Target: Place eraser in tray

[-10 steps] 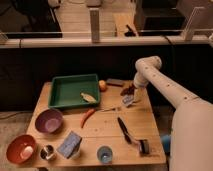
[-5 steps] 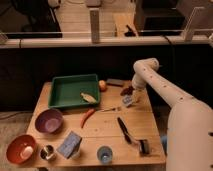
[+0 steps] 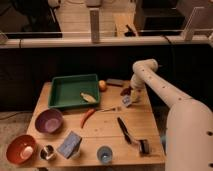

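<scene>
Hand: the hand (image 3: 129, 99) hangs low over the bench (image 3: 107, 131), off the tray's right side, at the end of the white arm (image 3: 150, 82) that reaches in from the right; its fingers are spread, and I cannot tell whether the small pale thing under it is touched.
Eraser: the eraser (image 3: 115, 82) lies flat on the bench outside the tray (image 3: 56, 92), right of its far right corner, just past the orange fruit (image 3: 102, 85).
Tray: green, on the far left part of the bench, with a yellowish piece (image 3: 88, 97) lying in its near right corner.
In front of the tray: a red pepper (image 3: 86, 117) and a fork (image 3: 110, 109) near its right front corner, and a purple bowl (image 3: 48, 120) by its left front corner.
Further from the tray, at the near edge: an orange bowl (image 3: 15, 155), a blue-grey block (image 3: 70, 145) and a black-handled brush (image 3: 125, 131).
</scene>
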Robot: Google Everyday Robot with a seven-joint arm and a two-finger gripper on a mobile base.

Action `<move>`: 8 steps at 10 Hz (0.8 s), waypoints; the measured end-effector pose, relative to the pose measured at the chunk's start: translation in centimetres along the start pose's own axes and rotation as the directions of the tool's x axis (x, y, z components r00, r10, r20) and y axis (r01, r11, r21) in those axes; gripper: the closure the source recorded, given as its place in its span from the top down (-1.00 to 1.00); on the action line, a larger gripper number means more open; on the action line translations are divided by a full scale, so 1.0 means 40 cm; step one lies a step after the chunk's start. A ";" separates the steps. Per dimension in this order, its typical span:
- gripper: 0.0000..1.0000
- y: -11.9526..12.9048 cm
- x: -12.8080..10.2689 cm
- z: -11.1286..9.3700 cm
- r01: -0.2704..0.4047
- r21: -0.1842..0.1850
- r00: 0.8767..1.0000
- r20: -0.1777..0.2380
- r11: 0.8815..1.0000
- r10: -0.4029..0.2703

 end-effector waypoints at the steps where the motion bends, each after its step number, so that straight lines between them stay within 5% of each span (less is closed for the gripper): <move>1: 0.60 -0.027 -0.028 -0.027 0.011 0.010 1.000 0.010 1.000 -0.011; 4: 0.60 -0.111 -0.087 -0.062 0.040 0.024 0.999 0.025 0.999 -0.041; 8: 0.60 -0.157 -0.117 -0.026 0.046 0.056 0.995 0.090 0.997 -0.051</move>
